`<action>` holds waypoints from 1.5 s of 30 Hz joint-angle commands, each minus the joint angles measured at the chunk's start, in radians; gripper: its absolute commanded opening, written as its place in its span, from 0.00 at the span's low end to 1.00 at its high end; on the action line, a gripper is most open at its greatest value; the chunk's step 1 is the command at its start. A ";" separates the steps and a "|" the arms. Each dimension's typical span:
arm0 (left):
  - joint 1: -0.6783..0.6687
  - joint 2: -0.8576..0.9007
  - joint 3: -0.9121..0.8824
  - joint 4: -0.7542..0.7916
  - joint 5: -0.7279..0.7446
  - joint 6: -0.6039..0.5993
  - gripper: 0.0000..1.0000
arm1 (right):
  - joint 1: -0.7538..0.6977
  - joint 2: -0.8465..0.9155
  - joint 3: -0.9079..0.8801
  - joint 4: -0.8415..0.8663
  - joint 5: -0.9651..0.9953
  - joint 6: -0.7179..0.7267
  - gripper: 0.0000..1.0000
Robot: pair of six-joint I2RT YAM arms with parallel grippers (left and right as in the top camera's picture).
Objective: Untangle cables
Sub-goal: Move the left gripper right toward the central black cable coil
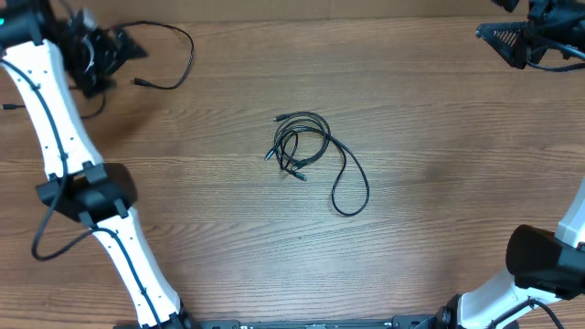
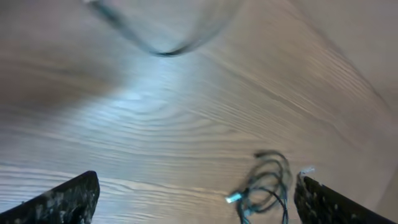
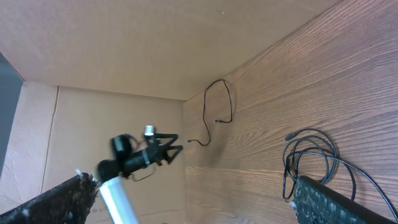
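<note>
The cables (image 1: 294, 151) lie in a small tangled knot at the middle of the frame on the wooden table (image 1: 439, 110), with one long loop trailing toward the lower right. A separate cord (image 1: 190, 55) curls at the upper left, just beside the left gripper (image 1: 114, 50), whose jaws stand wide apart and empty. The right gripper (image 1: 503, 41), at the upper right, is also spread wide and holds nothing.

1. Overhead: bright, even light over the table (image 1: 411, 110); the cables (image 1: 306, 151) look sharp, barely shadowed.
2. Left wrist: blurred all over; pale glare on the wood up-left of the cables.
3. Right wrist: crisp, warm, evenly lit around the cables.
</note>
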 commanded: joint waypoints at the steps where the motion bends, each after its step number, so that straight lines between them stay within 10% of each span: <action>1: -0.094 -0.116 0.005 -0.006 0.006 0.027 1.00 | -0.005 -0.005 0.008 0.002 0.003 -0.008 1.00; 9: -0.296 -0.286 -0.066 -0.006 -0.133 0.054 1.00 | -0.005 -0.005 0.008 0.002 0.003 -0.009 1.00; 20: -0.465 -0.453 -0.636 0.002 -0.174 0.221 1.00 | -0.005 -0.005 0.008 0.002 0.003 -0.008 1.00; 39: -0.797 -0.452 -1.268 0.625 -0.280 0.004 0.85 | -0.005 -0.005 0.007 0.002 0.003 -0.008 1.00; 41: -0.816 -0.452 -1.291 0.657 -0.307 0.004 0.79 | -0.005 -0.005 0.007 0.002 0.003 -0.008 1.00; 45: -0.836 -0.452 -1.307 0.695 -0.388 0.003 0.33 | -0.005 -0.005 0.007 0.002 0.003 -0.008 1.00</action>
